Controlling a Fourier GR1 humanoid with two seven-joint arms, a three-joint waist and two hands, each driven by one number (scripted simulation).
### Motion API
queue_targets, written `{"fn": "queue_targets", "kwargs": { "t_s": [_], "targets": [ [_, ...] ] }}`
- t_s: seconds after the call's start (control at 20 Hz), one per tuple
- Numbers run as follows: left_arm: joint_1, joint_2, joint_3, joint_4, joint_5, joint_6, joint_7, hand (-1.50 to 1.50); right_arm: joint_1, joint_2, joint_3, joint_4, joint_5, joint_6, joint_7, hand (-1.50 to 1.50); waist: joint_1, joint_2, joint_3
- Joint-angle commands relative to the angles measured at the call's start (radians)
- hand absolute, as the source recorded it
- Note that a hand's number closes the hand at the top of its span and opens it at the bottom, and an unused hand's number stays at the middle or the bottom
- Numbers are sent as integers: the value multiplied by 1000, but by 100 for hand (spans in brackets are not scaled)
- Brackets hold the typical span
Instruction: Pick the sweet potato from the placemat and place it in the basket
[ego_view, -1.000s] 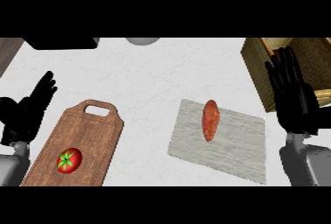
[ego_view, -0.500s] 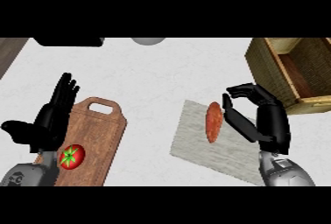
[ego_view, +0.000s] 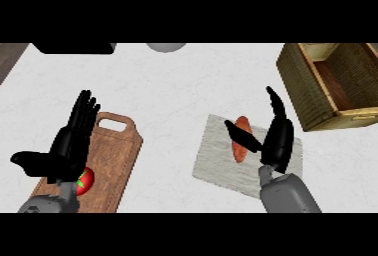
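orange oblong sweet potato (ego_view: 238, 152) sits under the black right hand's (ego_view: 275, 142) thumb, beside straight, empty fingers (ego_view: 277, 107); lower, then curl round its middle.

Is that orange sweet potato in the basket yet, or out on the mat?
Out: the sweet potato lies on the placemat, by the open right hand; the basket stands apart.

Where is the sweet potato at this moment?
Head view, right of centre: the sweet potato lies on the placemat, partly hidden by the thumb of the right hand, with the basket to its upper right.
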Motion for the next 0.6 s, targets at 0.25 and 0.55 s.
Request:
{"fn": "queue_targets", "kwargs": {
  "t_s": [0.25, 0.55],
  "targets": [
    [30, -12, 0, -7, -18, 30, -9, 0, -68, -104, -27, 62, 292, 353, 482, -150, -31, -17, -7],
    [27, -14, -11, -23, -18, 20, -5, 0, -229, -34, 20, -69, 238, 739, 780, -150, -17, -18, 1]
  ]
}}
